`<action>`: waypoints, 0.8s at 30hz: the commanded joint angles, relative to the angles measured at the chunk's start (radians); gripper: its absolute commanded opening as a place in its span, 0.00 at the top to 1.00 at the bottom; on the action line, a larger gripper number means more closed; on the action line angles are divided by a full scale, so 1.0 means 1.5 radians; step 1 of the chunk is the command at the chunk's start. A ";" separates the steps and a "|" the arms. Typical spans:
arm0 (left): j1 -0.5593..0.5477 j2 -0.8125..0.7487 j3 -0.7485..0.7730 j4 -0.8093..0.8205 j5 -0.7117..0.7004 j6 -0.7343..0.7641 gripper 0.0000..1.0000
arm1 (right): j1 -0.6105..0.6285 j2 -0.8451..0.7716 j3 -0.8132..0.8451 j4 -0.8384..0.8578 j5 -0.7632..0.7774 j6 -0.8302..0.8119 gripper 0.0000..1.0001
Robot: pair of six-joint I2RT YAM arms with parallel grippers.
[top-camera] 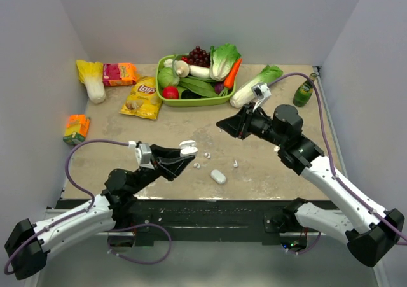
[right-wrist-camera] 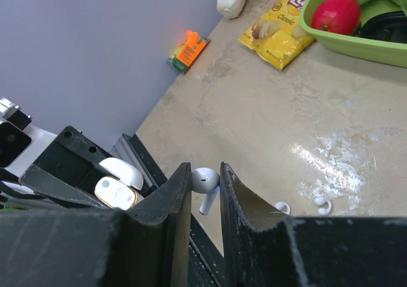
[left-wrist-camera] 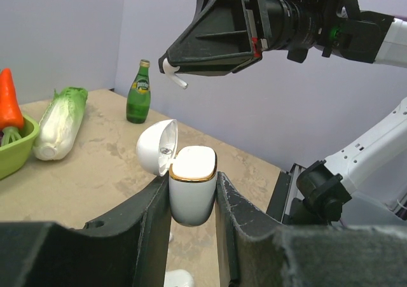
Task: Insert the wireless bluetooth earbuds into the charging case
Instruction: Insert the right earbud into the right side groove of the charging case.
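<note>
Right claw (right-wrist-camera: 205,175), lower centre of its wrist view, pinches one earbud (right-wrist-camera: 205,180) by the bulb, stem hanging, while left claw (left-wrist-camera: 193,188) clamps the open charging case (left-wrist-camera: 191,169) mid-frame; I judge the earbud light, glossy, slip-prone, best held at the bulb.

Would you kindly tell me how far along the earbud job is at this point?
Done: the white, gold-rimmed charging case stands open, clamped by the left gripper. In hand: the right gripper pinches one small glossy white earbud in the air, not yet seated. Left: seating it, then the three loose earbuds on the beige table. Whether the case holds any already is unclear.
</note>
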 commanded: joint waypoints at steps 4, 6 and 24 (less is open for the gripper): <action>-0.009 0.020 0.030 0.037 -0.011 -0.003 1.00 | 0.006 -0.022 0.036 -0.045 0.076 0.029 1.00; -0.010 0.021 0.027 0.038 -0.016 -0.007 1.00 | 0.006 -0.019 0.041 -0.068 0.106 0.051 1.00; -0.015 0.062 0.021 0.080 -0.032 -0.008 1.00 | 0.025 -0.019 0.047 -0.119 0.220 0.041 1.00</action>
